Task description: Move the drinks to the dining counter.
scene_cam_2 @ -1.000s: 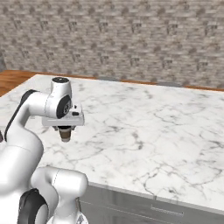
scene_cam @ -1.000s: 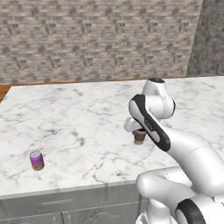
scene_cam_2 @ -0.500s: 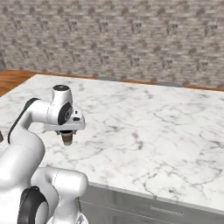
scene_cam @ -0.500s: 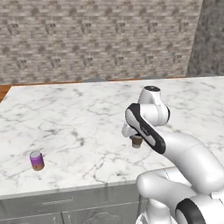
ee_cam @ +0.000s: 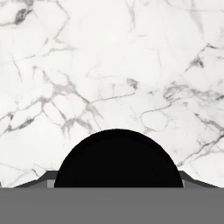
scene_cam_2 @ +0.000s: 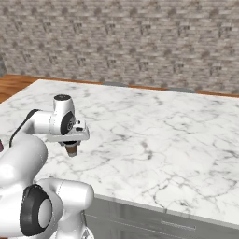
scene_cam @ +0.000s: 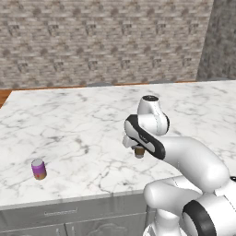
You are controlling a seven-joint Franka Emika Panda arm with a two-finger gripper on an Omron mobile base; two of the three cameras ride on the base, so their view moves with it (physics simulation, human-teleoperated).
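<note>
My gripper (scene_cam: 138,146) points straight down over the dining counter (scene_cam: 78,129), a white marble top with grey veins, and is shut on the brown cup (scene_cam: 139,151). The cup hangs upright, low over the marble, in the front middle of the counter. From the right base view the same cup (scene_cam_2: 71,150) shows under the gripper (scene_cam_2: 71,144). Its round black lid (ee_cam: 117,159) sits at the bottom of the hand view, with the marble (ee_cam: 109,65) beyond it. The purple-to-orange can (scene_cam: 38,169) stands upright near the front left edge, well to the left of the gripper.
A grey stone-tile wall (scene_cam: 101,41) runs behind the counter. Grey cabinet fronts (scene_cam: 60,214) sit below the front edge. A strip of wooden floor (scene_cam_2: 16,86) shows past the far left end. Bare marble (scene_cam_2: 163,135) stretches to the right of the arm.
The arm has carried the cup a little toward the counter's front edge and slightly lower. The grip on the cup is unchanged, and the can has stayed put.
</note>
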